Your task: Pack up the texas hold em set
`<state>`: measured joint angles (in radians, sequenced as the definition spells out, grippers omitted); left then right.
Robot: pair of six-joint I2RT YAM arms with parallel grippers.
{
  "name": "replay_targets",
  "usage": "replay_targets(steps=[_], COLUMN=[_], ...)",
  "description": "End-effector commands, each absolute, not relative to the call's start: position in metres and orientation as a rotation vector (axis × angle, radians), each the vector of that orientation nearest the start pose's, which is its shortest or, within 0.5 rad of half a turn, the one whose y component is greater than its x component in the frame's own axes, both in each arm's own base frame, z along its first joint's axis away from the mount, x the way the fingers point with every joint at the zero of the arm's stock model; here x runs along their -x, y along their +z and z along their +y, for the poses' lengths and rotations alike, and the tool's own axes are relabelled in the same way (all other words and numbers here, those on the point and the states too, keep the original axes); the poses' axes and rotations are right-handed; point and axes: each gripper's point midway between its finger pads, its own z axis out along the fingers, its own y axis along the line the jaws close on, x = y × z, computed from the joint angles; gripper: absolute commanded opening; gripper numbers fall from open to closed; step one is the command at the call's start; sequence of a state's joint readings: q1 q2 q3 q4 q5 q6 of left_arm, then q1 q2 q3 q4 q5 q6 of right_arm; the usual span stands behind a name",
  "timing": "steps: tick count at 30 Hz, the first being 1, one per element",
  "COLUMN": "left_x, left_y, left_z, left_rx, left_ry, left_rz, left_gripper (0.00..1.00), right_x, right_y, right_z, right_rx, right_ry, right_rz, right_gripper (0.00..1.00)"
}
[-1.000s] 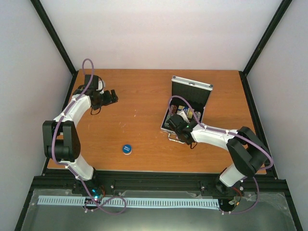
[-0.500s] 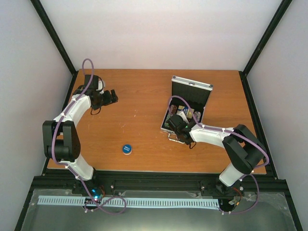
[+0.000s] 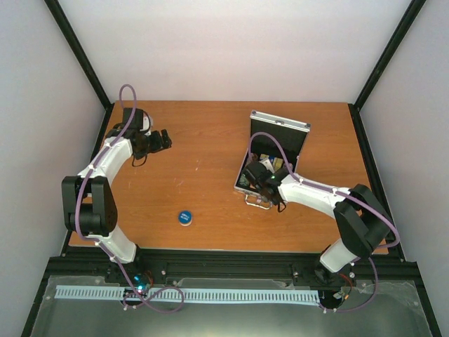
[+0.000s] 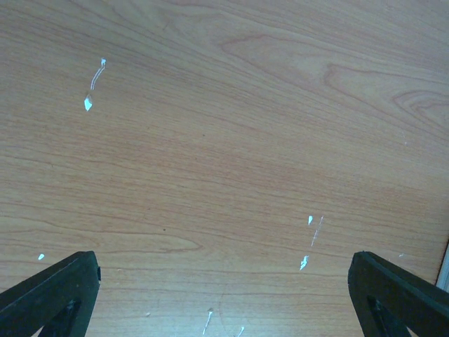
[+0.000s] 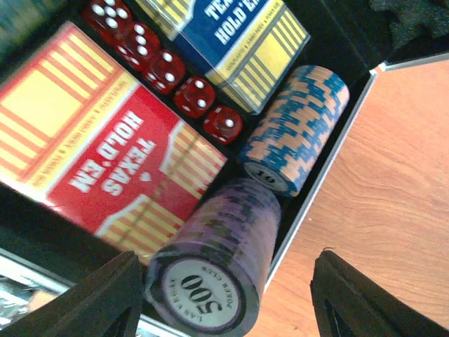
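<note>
The small silver case (image 3: 279, 135) stands open at the right of the table, lid up. In the right wrist view its black tray (image 5: 330, 168) holds a red card box (image 5: 98, 147), a blue-and-yellow card box (image 5: 231, 42), a row of red dice (image 5: 168, 70), a blue-and-orange chip stack (image 5: 298, 126) and a purple "500" chip stack (image 5: 221, 256). My right gripper (image 5: 224, 302) hangs open over the case's near corner (image 3: 261, 177), the purple stack lying between its fingers with a wide gap on the right. A round blue disc (image 3: 185, 217) lies on the table. My left gripper (image 4: 224, 295) is open over bare wood.
The left arm rests at the table's far left (image 3: 160, 140), well away from the case. Black frame posts and pale walls border the table on three sides. White scratch marks (image 4: 90, 98) show on the wood under the left gripper.
The right gripper's jaws have spread apart around the purple chip stack, and its wrist has shifted slightly deeper over the case. The left arm and the blue disc have stayed put.
</note>
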<state>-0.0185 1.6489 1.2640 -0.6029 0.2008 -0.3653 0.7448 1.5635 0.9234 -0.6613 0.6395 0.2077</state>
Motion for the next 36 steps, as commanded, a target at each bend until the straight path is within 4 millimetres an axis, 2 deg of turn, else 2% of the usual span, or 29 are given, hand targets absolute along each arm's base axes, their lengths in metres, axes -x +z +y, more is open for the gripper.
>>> replay_targets(steps=[1, 8, 13, 22, 29, 36], left_x=[-0.432, -0.431, -0.430, -0.427, -0.428, -0.428], left_y=[0.154, 0.153, 0.151, 0.149, 0.149, 0.149], left_z=[-0.037, -0.037, -0.037, -0.037, -0.037, -0.036], left_rx=[0.373, 0.377, 0.370, 0.359, 0.356, 0.350], left_ry=[-0.388, -0.393, -0.388, -0.383, -0.381, -0.375], left_rz=[2.514, 2.514, 2.519, 2.527, 2.526, 2.530], left_gripper=[1.00, 1.00, 1.00, 1.00, 1.00, 1.00], right_x=[-0.289, -0.280, -0.281, -0.298, -0.309, -0.308], right_y=[0.088, 0.081, 0.075, 0.074, 0.071, 0.073], right_z=[0.143, 0.149, 0.141, 0.132, 0.149, 0.130], right_rx=[0.473, 0.411, 0.384, 0.285, 0.317, 0.238], right_ry=[-0.457, -0.387, -0.458, -0.475, -0.387, -0.501], right_rz=[2.583, 2.655, 2.666, 2.637, 2.641, 2.641], right_gripper=[0.66, 0.66, 0.65, 0.65, 0.65, 0.63])
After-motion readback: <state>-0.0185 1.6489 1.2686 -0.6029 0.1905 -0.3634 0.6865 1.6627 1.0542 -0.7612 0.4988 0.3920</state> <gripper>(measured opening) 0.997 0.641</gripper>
